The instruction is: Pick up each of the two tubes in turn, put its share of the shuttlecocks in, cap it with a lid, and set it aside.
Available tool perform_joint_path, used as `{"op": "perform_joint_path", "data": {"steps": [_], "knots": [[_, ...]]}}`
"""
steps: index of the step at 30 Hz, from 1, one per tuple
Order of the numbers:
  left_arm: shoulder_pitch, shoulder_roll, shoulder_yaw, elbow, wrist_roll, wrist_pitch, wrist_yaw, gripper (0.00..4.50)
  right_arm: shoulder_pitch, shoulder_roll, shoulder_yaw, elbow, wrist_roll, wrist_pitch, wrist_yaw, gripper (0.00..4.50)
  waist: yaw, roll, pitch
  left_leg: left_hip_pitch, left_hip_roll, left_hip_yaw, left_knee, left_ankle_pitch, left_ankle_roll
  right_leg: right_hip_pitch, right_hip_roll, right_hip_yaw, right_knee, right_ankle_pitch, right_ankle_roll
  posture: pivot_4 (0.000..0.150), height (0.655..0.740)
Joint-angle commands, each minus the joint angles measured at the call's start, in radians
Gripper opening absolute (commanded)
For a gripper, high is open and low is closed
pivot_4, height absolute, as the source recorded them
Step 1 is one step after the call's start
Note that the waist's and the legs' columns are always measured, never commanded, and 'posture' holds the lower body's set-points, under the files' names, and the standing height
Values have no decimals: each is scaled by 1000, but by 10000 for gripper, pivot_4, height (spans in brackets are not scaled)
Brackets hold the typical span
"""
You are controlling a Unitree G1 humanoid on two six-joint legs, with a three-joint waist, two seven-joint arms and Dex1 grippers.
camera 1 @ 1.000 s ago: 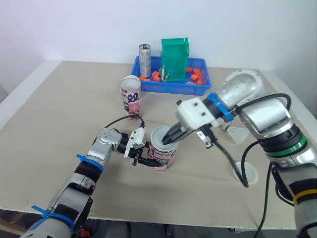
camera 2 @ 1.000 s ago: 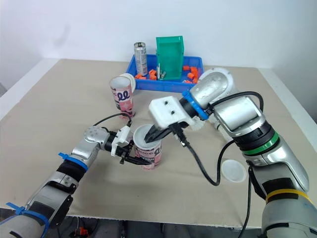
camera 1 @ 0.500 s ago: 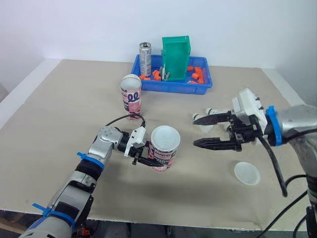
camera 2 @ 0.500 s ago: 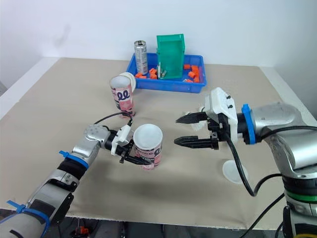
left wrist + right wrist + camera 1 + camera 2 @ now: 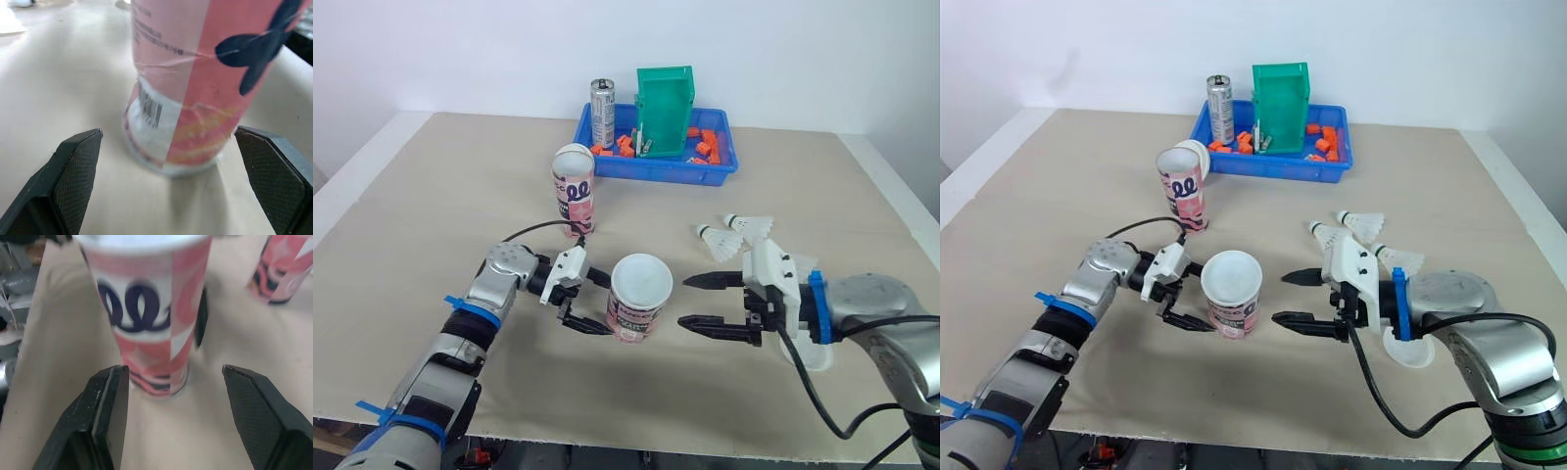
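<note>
A plain white wall [image 5: 460,49] fills the top of the frame. Below it a beige table [image 5: 431,196] spans the frame, with a pale strip [image 5: 352,186] along its left and right sides. The light is even, the shadows soft.

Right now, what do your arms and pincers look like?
The left arm and right arm are silver-grey with blue bands and black cables. The left gripper and right gripper each have a white body and two tapered black fingers with cross-hatched pads.

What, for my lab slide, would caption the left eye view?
Two open black-fingered grippers, left gripper and right gripper, flank an upright pink-and-white tube on the beige table; three white shuttlecocks lie beyond.
</note>
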State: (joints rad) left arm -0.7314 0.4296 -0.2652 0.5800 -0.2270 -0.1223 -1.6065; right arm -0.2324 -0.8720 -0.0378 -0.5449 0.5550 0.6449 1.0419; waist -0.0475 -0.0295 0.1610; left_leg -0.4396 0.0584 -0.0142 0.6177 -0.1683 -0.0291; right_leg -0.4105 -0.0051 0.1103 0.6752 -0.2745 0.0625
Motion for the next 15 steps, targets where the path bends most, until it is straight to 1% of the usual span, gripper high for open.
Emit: {"op": "perform_joint_path", "data": {"steps": [1, 3, 5, 6, 8, 10, 11, 12, 15], "knots": [[28, 92, 47, -128, -81, 40, -8, 44718, 2, 15, 12, 3, -8, -38, -2, 33124, -2, 0, 2, 0, 0, 0, 0, 0, 0, 0, 0, 0, 0, 0, 0, 1500, 7362], [56, 137, 71, -202, -131, 86, -8, 44718, 8, 20, 25, 1, -8, -49, 5, 33124, -2, 0, 2, 0, 1, 0, 0, 0, 0, 0, 0, 0, 0, 0, 0, 1500, 7362], [91, 185, 113, -302, -205, 174, -8, 44718, 16, 29, 49, 4, -21, -72, 10, 33124, 0, 0, 4, 0, 1, -1, 0, 0, 0, 0, 0, -1, 0, 0, -1, 1500, 7362], [114, 213, 147, -362, -248, 231, -7, 44718, 15, 36, 69, 14, -40, -85, 4, 33124, 0, 0, 5, 0, 1, -1, 0, 0, 0, 1, 0, -1, 0, -1, -1, 1500, 7362], [147, 253, 190, -442, -294, 299, 4, 44718, 5, 47, 96, 36, -72, -97, -13, 33124, 0, 0, 6, 0, 1, -1, 0, 0, 0, 1, 0, -2, 0, -1, -1, 1500, 7362], [179, 284, 215, -498, -312, 334, 23, 45000, -5, 61, 107, 51, -75, -89, -23, 38683, 0, 1, 7, 0, 1, -2, 1, 0, 0, 1, 0, -2, 0, -1, -1, 1500, 7362], [194, 299, 226, -525, -320, 352, 31, 45000, -5, 63, 114, 53, -76, -89, -20, 43506, 3, 2, 8, 1, 1, -2, 1, 0, 0, 2, 0, -3, 0, 0, -1, 1500, 7362], [213, 315, 239, -555, -329, 370, 38, 45000, -5, 66, 126, 57, -85, -96, -21, 44425, 3, 2, 8, 1, 1, -2, 1, 0, 0, 2, 0, -3, 0, 0, -1, 1500, 7362], [282, 364, 297, -661, -386, 448, 72, 45000, -14, 94, 148, 64, -71, -93, -11, 44425, 1, 2, 10, 1, 1, -2, 2, 0, -1, 2, 0, -3, 0, 0, -1, 1500, 7362]]}}
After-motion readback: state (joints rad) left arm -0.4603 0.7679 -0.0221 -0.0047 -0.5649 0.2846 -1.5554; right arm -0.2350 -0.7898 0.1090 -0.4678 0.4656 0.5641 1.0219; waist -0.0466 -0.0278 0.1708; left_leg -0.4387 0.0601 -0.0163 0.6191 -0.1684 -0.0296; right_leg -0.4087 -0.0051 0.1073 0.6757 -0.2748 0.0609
